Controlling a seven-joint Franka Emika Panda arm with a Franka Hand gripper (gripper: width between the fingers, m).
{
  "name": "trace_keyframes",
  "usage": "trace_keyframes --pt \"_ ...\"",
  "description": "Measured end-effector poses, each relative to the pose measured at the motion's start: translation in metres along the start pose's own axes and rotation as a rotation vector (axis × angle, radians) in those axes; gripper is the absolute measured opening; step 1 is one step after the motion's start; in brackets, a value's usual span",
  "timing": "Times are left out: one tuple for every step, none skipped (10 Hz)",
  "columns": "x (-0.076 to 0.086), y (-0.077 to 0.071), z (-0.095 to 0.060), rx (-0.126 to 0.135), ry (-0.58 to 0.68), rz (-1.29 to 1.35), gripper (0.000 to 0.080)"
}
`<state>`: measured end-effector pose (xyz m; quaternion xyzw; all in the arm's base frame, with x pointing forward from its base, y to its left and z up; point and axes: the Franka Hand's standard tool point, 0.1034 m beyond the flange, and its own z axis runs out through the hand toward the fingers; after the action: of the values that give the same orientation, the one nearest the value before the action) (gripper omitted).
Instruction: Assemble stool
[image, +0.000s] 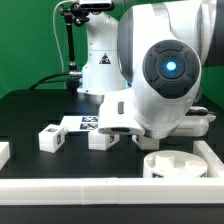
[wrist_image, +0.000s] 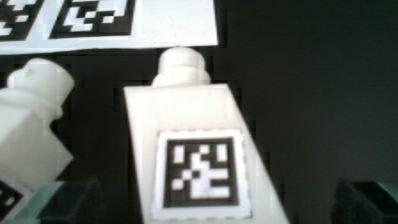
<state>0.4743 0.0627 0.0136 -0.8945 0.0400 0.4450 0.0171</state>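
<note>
Where the black table (image: 25, 115) lies, open tool (wrist_image: 199, 205) astride tagged stool leg (wrist_image: 192, 140).

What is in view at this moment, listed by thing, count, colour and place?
Stool seat: one, white round disc, on the table at the exterior view's lower right.
Stool legs: three seen, white with tags; two lie on the table near the marker board, one lies under the wrist camera.
Marker board: one, white, flat on the table behind the legs.
Border rails: white, along the table's edges.
Table: one, black.
Claw: one, dark fingers, open, astride the tagged leg.
</note>
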Motion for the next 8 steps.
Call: trace_keyframes --pt "0.0015 0.0007 0.0025 0.001 0.001 0.002 0.0649" --pt "0.0019 0.0003 0.0057 -0.001 0.0 0.001 0.0649" --pt "0.0032 -0.0005 0.0077 -0.002 0.005 0.001 0.0649" --pt "0.0037 -0.0008 0.0096 -0.003 0.006 0.002 0.0649" --pt "0.0045 -0.0006 0.0102 -0.002 0.009 0.003 0.0649" --pt "0.0046 -0.0005 0.0101 -0.002 0.009 0.003 0.0513" --pt "0.0047 -0.0005 0.0097 -0.002 0.01 0.002 0.0513" --pt "0.0047 -0.0006 0.0097 -0.002 0.01 0.002 0.0374"
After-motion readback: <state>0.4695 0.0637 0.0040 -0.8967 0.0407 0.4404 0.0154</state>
